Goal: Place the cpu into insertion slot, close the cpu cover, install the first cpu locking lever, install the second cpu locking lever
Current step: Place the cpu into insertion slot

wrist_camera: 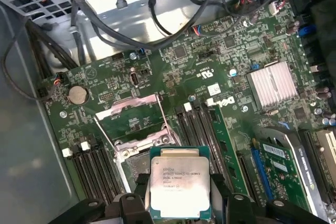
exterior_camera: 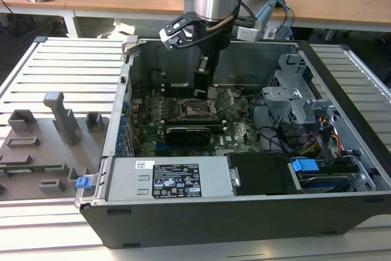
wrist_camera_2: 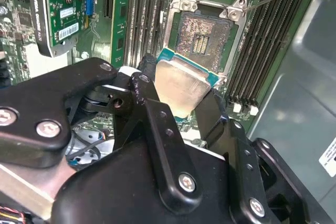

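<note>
In the open computer case (exterior_camera: 183, 224), step one was in hand: my gripper (wrist_camera_2: 177, 94) hung just over the bare insertion slot (wrist_camera_2: 202, 34), clamped on the tilted cpu (wrist_camera_2: 181, 81), not yet seated. Seating called for levelling and squaring the chip, I judged.

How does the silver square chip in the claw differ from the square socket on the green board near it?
The cpu has a plain dull silver top; the insertion slot has a dark centre speckled with contacts. The cpu is clamped in the gripper, off the board; the insertion slot sits fixed on the board, open and empty. Both are square and look closely matched in size.
</note>
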`<state>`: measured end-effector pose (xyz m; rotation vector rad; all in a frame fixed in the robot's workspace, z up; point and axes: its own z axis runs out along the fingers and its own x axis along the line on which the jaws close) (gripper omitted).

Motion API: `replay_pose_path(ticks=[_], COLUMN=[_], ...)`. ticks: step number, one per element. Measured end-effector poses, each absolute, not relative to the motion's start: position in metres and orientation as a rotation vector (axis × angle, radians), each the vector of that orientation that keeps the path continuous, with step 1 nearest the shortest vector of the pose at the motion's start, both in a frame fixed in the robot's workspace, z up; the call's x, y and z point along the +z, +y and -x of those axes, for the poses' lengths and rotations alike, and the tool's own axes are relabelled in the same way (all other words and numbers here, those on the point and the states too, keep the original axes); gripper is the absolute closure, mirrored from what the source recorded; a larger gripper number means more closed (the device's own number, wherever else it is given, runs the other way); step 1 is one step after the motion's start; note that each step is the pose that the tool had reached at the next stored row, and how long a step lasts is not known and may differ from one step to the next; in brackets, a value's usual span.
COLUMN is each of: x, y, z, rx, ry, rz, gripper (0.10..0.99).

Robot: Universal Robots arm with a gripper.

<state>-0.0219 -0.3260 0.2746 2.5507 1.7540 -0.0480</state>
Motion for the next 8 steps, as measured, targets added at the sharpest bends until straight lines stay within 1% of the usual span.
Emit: replay_pose_path(ticks=[8], x=[0.2746], y=[-0.326], z=[0.0218], rx=[-0.059], ry=[1.619], rz=[-2.632], gripper=[0.545])
